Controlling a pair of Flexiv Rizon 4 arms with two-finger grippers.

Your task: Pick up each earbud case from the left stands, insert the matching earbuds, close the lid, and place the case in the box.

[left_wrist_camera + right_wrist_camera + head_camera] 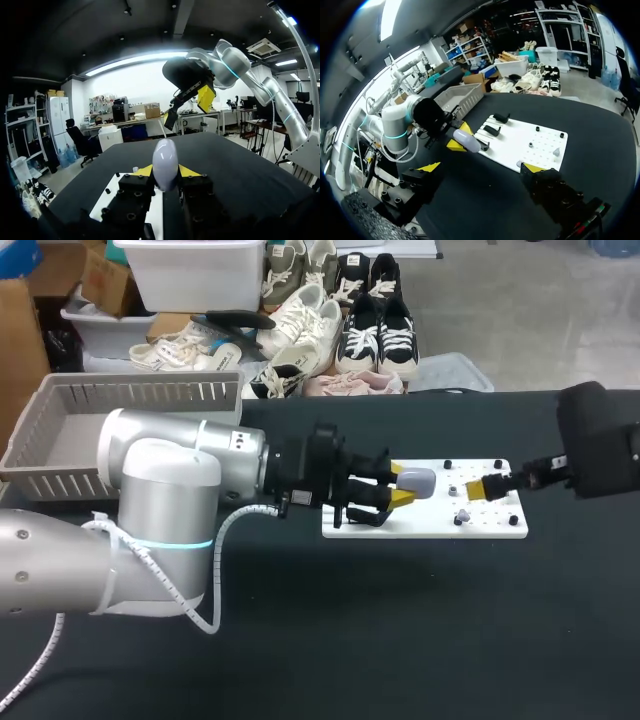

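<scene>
In the head view, your left end effector (402, 487) was over the 9 o'clock end of the white board (500, 530) on the black tabletop (400, 640). It held the pale purple earbud case (417, 481) between its yellow tips. Your right end effector (480, 486) was over the board's 3 o'clock side, near the case but not touching it. The grey box (60, 420) sat well apart, at 9 o'clock from the board.

In the left wrist view, the case (165, 160) stood up between the two fingers (188, 171), and both touched it. Your right end effector (189, 107) hung high up at 12 o'clock, ahead of the case. The board (117, 192) lay under the fingers.

In the right wrist view, your right end effector (481, 167) was wide, with nothing between its tips. Ahead of it, the left end effector (460, 136) gripped the case (468, 142) at the board's (520, 145) 9 o'clock end. Two black stands (492, 130) sat on the board just past the case. The box (460, 97) was farther off.
</scene>
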